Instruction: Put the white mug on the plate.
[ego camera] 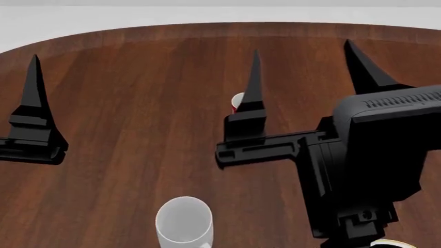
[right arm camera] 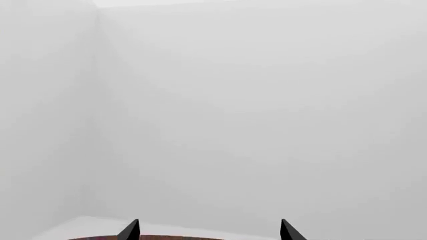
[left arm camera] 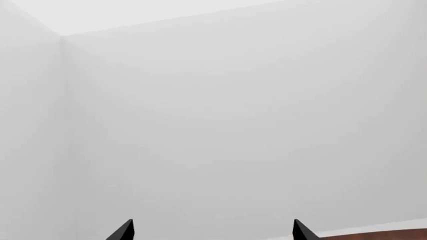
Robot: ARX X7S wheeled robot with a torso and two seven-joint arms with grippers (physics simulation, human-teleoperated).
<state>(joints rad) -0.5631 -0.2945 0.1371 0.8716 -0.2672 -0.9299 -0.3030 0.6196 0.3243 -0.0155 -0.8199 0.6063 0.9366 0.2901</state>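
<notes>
white mug (ego camera: 183, 221): stands upright on the table (ego camera: 138, 93) at the near edge of the head view, mouth open upward; untouched, nothing is held around it; handle just seen at its lower right.
plate (ego camera: 390, 245): only a sliver of tan-gold rim is seen at the bottom edge of the head view, to the right of the white mug, under the right arm; mostly hidden.
right gripper (ego camera: 303, 77): spread wide, empty, held above the table beyond the white mug; judged parked before any reach.
left gripper (left arm camera: 212, 231): one finger is seen in the head view, far left of the white mug; in the left wrist view two tips stand well apart, nothing between them.
red mug (ego camera: 237, 102): small, largely hidden behind a right finger, beyond the white mug.
materials: mug glossy white cylinder; table dark wood grain, rounded edge; fingers black, tapered to points.
</notes>
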